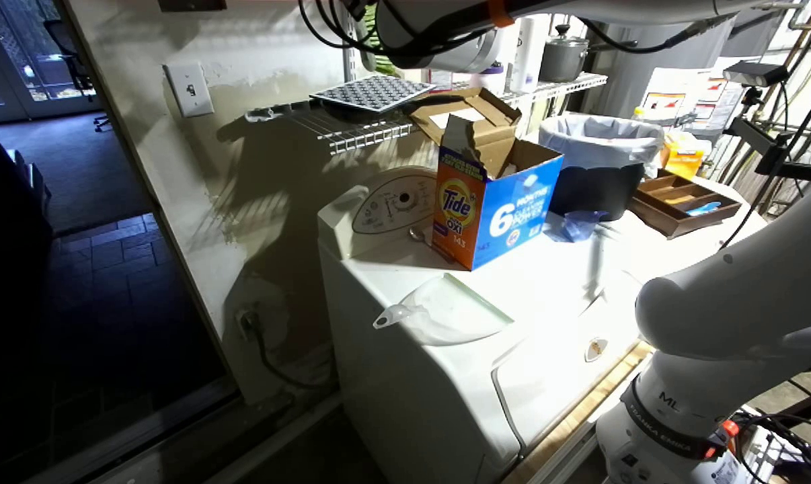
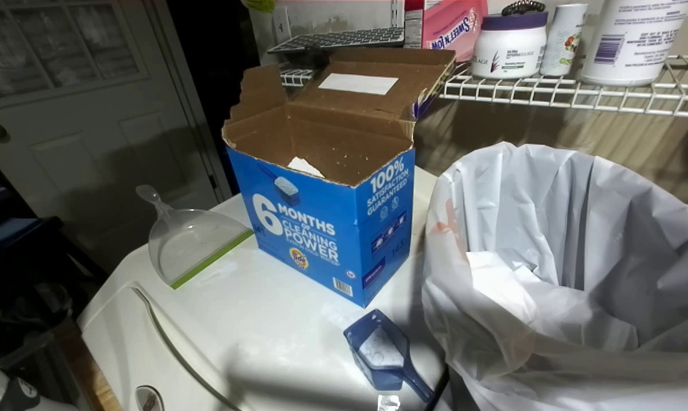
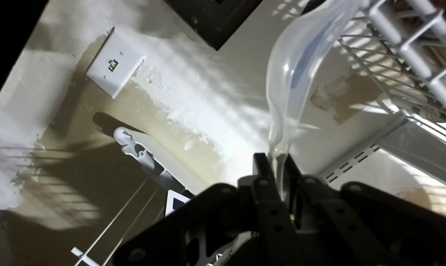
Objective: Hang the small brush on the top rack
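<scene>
Gripper (image 3: 276, 162): jaws pressed on the brush (image 3: 287, 77) from both sides. Grip point: the clear handle, seated between the fingertips in the wrist view. From the fingertips the handle extends upward, curves to the upper right and passes out at the top edge of that view. Below the fingertips, the gripper mostly hides the brush. In both exterior views a green part of the brush shows near the top edge, just beside the arm (image 1: 446, 47) in an exterior view.

Top rack (image 3: 406, 46): white wire, upper right of the wrist view. The far portion of the handle appears just beside its wires; contact cannot be determined.

Lower rack (image 1: 372, 139): along the wall, a checkered board (image 1: 378, 93) above its wires.

White appliance (image 1: 405, 376): carries the Tide box (image 1: 516, 208), upright with flaps raised; the dustpan (image 1: 456, 309), near the box; and the blue scoop (image 2: 381, 348), near the bin (image 1: 584, 195).
</scene>
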Robot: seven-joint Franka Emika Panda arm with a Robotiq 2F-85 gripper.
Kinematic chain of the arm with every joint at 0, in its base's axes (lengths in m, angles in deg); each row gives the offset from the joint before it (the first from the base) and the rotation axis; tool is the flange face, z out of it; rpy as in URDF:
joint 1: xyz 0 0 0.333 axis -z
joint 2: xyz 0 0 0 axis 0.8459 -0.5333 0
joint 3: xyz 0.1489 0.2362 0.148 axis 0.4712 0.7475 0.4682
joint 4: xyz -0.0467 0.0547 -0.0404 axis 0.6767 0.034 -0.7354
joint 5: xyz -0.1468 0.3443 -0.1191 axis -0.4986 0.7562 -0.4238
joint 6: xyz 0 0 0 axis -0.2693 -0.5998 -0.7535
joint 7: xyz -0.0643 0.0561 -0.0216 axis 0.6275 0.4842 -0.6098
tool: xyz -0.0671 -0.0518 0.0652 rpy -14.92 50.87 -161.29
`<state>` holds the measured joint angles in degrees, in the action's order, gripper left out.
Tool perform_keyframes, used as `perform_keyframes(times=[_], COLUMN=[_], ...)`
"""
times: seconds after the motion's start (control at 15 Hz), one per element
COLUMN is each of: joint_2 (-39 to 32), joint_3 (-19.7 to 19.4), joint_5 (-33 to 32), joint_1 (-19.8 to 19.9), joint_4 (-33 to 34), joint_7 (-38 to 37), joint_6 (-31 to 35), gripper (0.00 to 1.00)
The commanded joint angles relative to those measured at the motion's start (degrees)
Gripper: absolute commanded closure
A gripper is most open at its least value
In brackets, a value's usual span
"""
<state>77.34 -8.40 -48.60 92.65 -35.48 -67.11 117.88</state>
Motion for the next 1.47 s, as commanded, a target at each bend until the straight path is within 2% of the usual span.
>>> perform_keyframes(times=[0.0,1.4], joint_2=[-0.9,-4.0], joint_3=[0.5,0.9], joint_5=[-0.5,-0.9], joint_1=[1.1,0.3], joint_4=[1.3,4.0], joint_7=[0.3,1.4], joint_6=[1.0,0.4], gripper=[0.97,0.97])
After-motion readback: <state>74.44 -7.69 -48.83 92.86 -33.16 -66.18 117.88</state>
